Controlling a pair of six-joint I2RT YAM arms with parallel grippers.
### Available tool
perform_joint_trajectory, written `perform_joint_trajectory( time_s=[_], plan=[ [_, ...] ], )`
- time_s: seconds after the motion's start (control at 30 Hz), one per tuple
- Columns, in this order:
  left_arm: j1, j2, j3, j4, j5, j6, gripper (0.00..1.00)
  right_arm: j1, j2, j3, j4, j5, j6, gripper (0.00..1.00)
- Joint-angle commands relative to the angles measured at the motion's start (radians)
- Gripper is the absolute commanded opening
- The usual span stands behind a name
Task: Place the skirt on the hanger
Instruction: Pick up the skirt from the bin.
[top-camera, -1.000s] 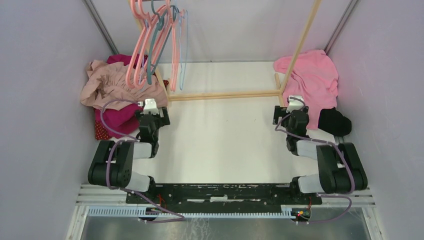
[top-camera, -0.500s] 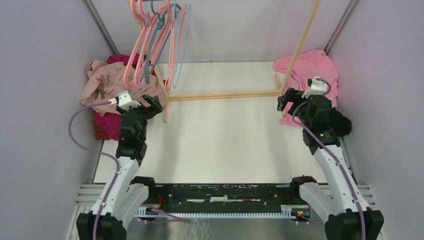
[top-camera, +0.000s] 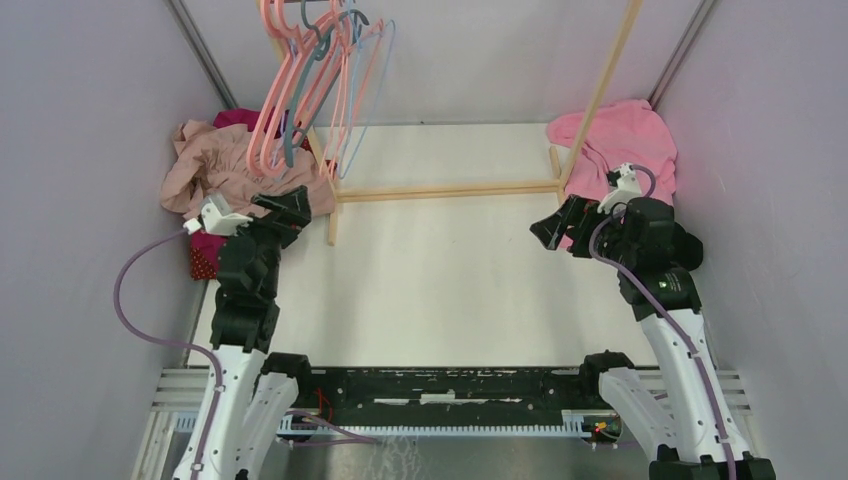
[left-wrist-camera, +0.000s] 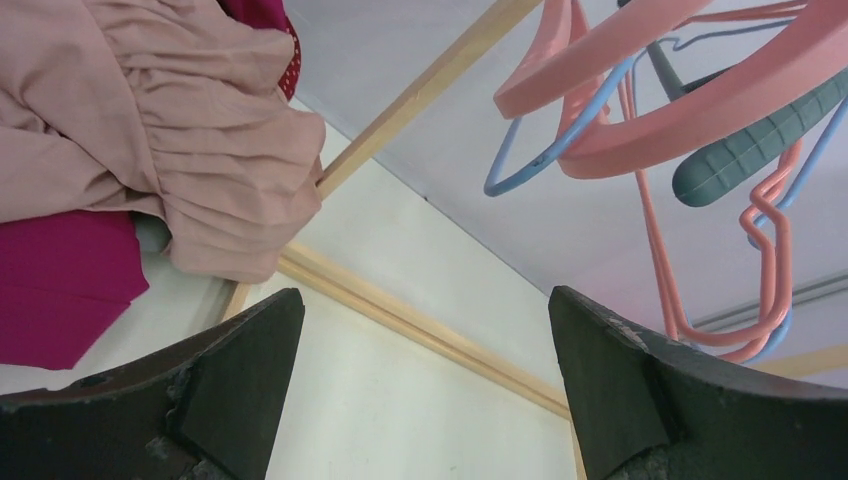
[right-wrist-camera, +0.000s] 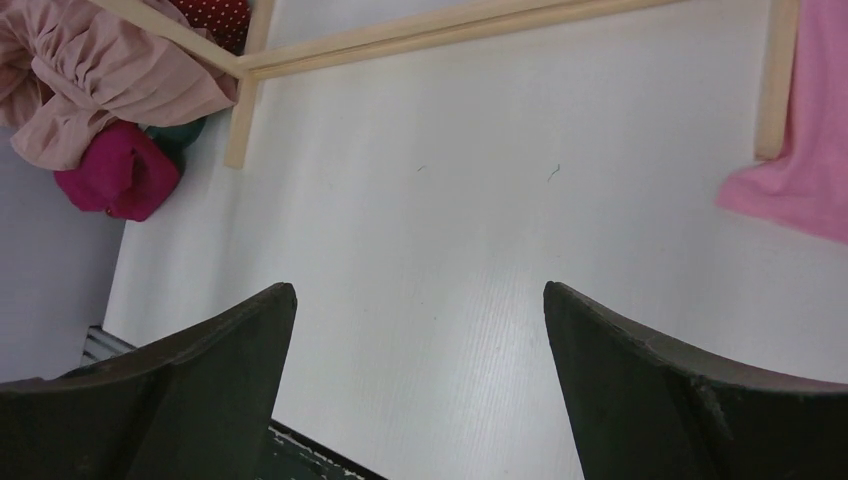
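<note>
Several pink, grey and blue hangers (top-camera: 310, 80) hang from the rack's rail at the back left; they also show in the left wrist view (left-wrist-camera: 700, 100). A beige-pink gathered skirt (top-camera: 215, 165) lies heaped on the back left of the table, over a magenta garment (top-camera: 215, 245). My left gripper (top-camera: 285, 205) is open and empty, raised at the front right of that heap, below the hangers. In its wrist view (left-wrist-camera: 425, 295) the skirt (left-wrist-camera: 150, 120) is at the upper left. My right gripper (top-camera: 555, 225) is open and empty above the table's right side, pointing left.
The wooden rack's base bar (top-camera: 450, 188) crosses the back of the table and its right post (top-camera: 600, 90) leans upward. A pink garment (top-camera: 620, 150) and a black one (top-camera: 690, 245) lie at the back right. Grey walls close in on both sides.
Both arms have unfolded and risen from their rest pose. The left gripper moved left and back toward the heap, the right one turned left. Some of the hangers have turned a little.
</note>
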Motion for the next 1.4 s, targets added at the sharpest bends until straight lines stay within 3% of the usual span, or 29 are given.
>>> perform_joint_trajectory(
  time_s=[0.0,0.3,0.6,0.97,1.07,1.37],
  plan=[
    [-0.001,0.096,0.121,-0.068,0.095,-0.06,0.99,0.002,0.019,0.051,-0.019,-0.093,0.051,1.0],
    [-0.002,0.206,0.323,-0.31,0.188,0.038,0.99,0.002,-0.002,0.048,-0.034,0.015,0.151,1.0],
    [-0.001,0.252,0.463,-0.562,0.269,0.129,0.99,0.001,-0.039,0.007,0.001,-0.072,0.195,1.0],
    [-0.002,0.148,0.402,-0.767,0.263,0.148,0.99,0.003,-0.059,-0.012,-0.016,-0.133,0.219,1.0],
    [-0.001,0.139,0.366,-0.798,0.19,0.137,0.99,0.002,-0.037,-0.003,-0.007,-0.15,0.22,1.0],
    [-0.002,0.281,0.246,-0.643,-0.04,0.053,0.99,0.019,0.114,0.025,0.08,-0.157,0.222,0.98]
  ],
)
